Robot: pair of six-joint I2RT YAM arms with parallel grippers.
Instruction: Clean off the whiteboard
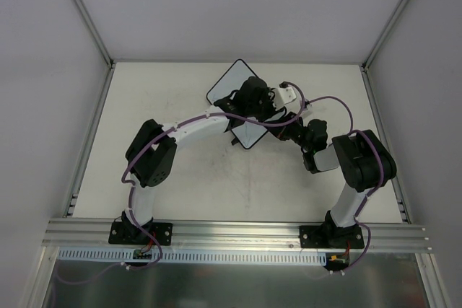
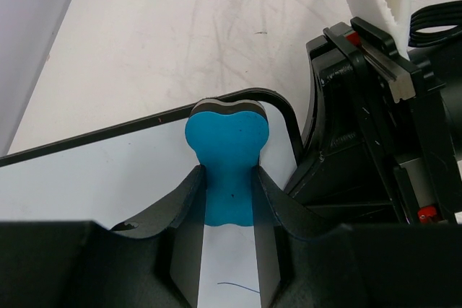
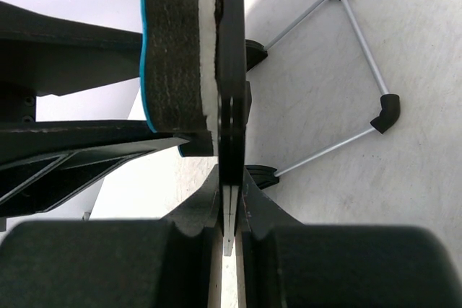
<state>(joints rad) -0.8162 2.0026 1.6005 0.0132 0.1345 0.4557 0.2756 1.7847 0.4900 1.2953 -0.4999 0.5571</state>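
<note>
**Pressing one eraser against one whiteboard, held between two grippers**

One pale table [image 1: 180, 178] carries everything, with two arms bolted at its near edge. The left arm [image 1: 195, 129] and the right arm [image 1: 361, 171] both reach in toward the middle, and their wrists meet there.

One whiteboard [image 1: 234, 81] sits between the two grippers, turned so that it reads as a diamond from above. The right gripper [image 3: 231, 178] is clamped on its black rim. In the right wrist view the board runs edge-on straight out from between the two fingers, which close on either face.

One wire stand [image 3: 365, 48] juts from the board on the side away from the left gripper. It shows three silver rods and two black corner pieces.

One eraser [image 2: 227, 135] is pinched in the left gripper [image 2: 229, 174], both fingers tight on its narrow waist. Its blue back faces that wrist's camera, just ahead of the fingertips. The right wrist view shows its pale felt face lying flat against the whiteboard, just beyond the right gripper's fingertips. From the left wrist the eraser sits close to the board's rounded corner, and the right gripper is just to its right.

One thin blue pen line [image 2: 238, 286] shows on the white surface between the left fingers, behind the eraser.
</note>
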